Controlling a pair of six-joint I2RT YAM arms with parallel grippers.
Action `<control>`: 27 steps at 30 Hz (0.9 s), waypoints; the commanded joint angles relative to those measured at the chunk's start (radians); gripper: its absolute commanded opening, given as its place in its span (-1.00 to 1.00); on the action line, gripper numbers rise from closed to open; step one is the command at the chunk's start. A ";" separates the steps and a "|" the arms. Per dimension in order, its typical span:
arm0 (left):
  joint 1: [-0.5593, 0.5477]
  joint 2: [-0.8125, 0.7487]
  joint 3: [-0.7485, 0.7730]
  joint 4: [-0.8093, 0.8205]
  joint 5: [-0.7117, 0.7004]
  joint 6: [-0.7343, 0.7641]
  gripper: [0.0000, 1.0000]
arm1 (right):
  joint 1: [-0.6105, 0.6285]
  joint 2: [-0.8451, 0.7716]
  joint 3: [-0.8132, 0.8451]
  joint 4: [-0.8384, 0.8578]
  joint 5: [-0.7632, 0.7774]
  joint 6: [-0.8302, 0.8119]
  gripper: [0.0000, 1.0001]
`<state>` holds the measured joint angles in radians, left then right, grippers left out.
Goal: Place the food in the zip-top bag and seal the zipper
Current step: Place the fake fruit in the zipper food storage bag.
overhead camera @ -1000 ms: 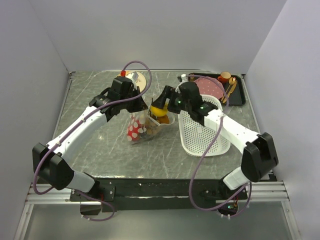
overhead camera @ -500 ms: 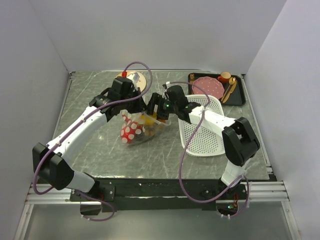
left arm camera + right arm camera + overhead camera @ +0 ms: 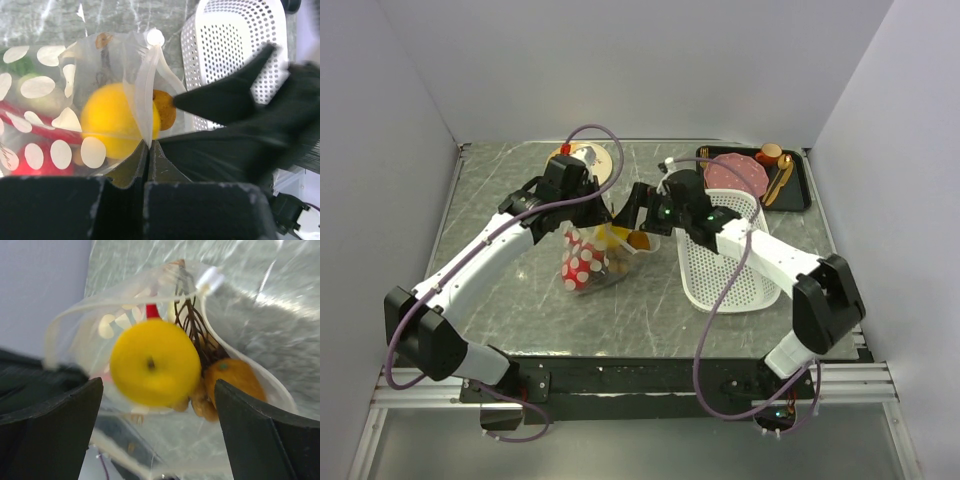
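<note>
Two tools meet at one zip-top bag (image 3: 588,262). The left tool (image 3: 148,149) is clamped fully closed. Its two fingers pinch the bag's mouth edge, and the one white zipper (image 3: 144,92) runs straight away from their tips to a single white slider tab (image 3: 155,36) at its far end. The bag hangs below and ahead of this tool, down toward the bench (image 3: 520,170). I cannot tell whether its bottom rests there.

The right tool (image 3: 159,386) has its jaws spread wide and grips nothing. The bag's mouth gapes directly ahead of it, just beside its tips; whether they touch the film is unclear.

All the food I can see lies inside the bag:
- One yellow round fruit (image 3: 155,362), centred between the right tool's fingers.
- One brown oval (image 3: 235,377), toward that tool's right finger.
- A small cluster of brown nuts (image 3: 197,401) between those two, too blurred to count.
- Red pieces (image 3: 35,167), at least two patches seen through the dotted film to the left of the left tool's tips.
- One pale vegetable with a green end (image 3: 47,102), on that same side, farther ahead.

One white perforated basket (image 3: 730,270) lies behind the right tool, beneath its arm. One black tray (image 3: 800,190) carrying one pink plate (image 3: 740,172) sits beyond it on that tool's right. One round wooden disc (image 3: 598,158) lies just past the left tool.
</note>
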<state>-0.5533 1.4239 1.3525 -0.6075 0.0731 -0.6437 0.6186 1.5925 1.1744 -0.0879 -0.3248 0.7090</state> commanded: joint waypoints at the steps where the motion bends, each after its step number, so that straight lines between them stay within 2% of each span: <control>1: -0.004 -0.036 0.037 0.023 -0.013 -0.004 -0.99 | -0.017 -0.095 0.021 -0.047 0.075 -0.068 1.00; 4: -0.004 -0.036 0.040 0.022 -0.012 0.003 -0.99 | -0.043 -0.141 -0.004 -0.119 0.183 -0.059 1.00; 5: -0.004 -0.037 0.042 0.017 -0.009 0.006 -0.99 | -0.059 -0.178 -0.051 -0.101 0.210 -0.051 0.93; 7: -0.004 -0.049 0.030 0.023 -0.003 0.013 -0.99 | -0.106 -0.200 -0.097 -0.070 0.192 -0.040 0.65; 8: -0.004 -0.052 0.024 0.028 -0.001 0.015 -0.99 | -0.115 -0.197 -0.105 -0.059 0.163 -0.051 0.40; 9: -0.004 -0.057 0.013 0.038 0.007 0.015 -0.99 | -0.118 -0.184 -0.093 -0.071 0.162 -0.062 0.36; 15: -0.004 -0.063 0.005 0.038 0.013 0.012 -0.99 | -0.118 -0.063 0.028 -0.084 0.072 -0.170 0.22; 27: -0.004 -0.049 0.005 0.054 0.050 0.016 -0.99 | -0.115 0.115 0.186 -0.138 0.001 -0.255 0.22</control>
<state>-0.5541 1.4052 1.3521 -0.6094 0.0860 -0.6392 0.4950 1.6672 1.2900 -0.2096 -0.2821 0.5076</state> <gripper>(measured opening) 0.021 0.610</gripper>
